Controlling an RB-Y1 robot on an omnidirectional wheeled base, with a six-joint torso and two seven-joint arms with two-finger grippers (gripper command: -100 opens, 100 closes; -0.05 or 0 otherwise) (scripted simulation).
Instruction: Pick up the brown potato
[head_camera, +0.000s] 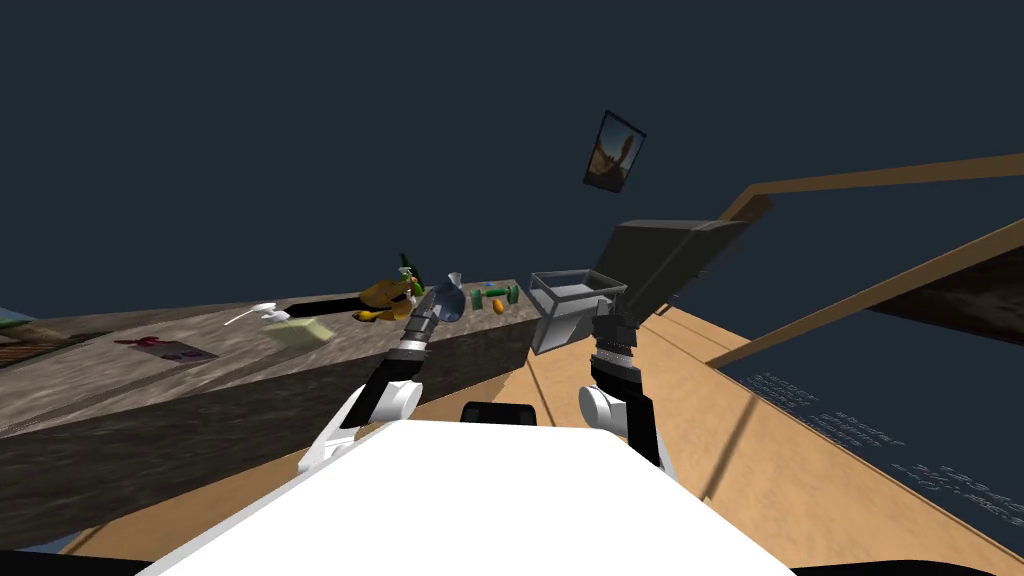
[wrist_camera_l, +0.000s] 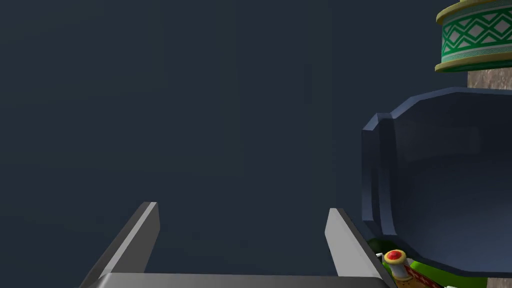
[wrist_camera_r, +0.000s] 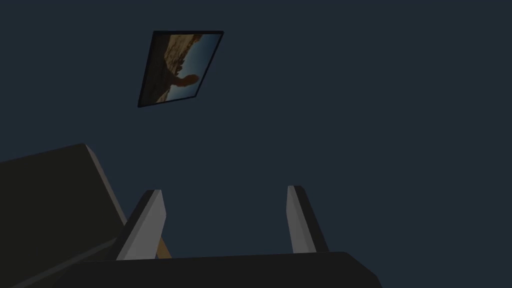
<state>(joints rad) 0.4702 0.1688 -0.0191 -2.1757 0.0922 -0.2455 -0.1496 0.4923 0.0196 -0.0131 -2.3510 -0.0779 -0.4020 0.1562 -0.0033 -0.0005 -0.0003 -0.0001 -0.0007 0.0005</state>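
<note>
The left gripper (wrist_camera_l: 242, 206) is being held wide open and empty, just beside a dark blue vase (wrist_camera_l: 440, 180). The small orange-brown potato (head_camera: 497, 306) is being shown on the vase's far side, apart from the gripper.

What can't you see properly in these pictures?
Brown lump, head view: too small to tell whether it is the potato.
Blue vase, left wrist view: cut off by the picture's edge.
Green patterned thing, left wrist view: mostly cut off at the corner.
Red-capped bottle, left wrist view: cut off by the edge.

No writing can be read; faint pale marks (head_camera: 850, 425) on the dark wall (head_camera: 930, 380) are too small to make out.
</note>
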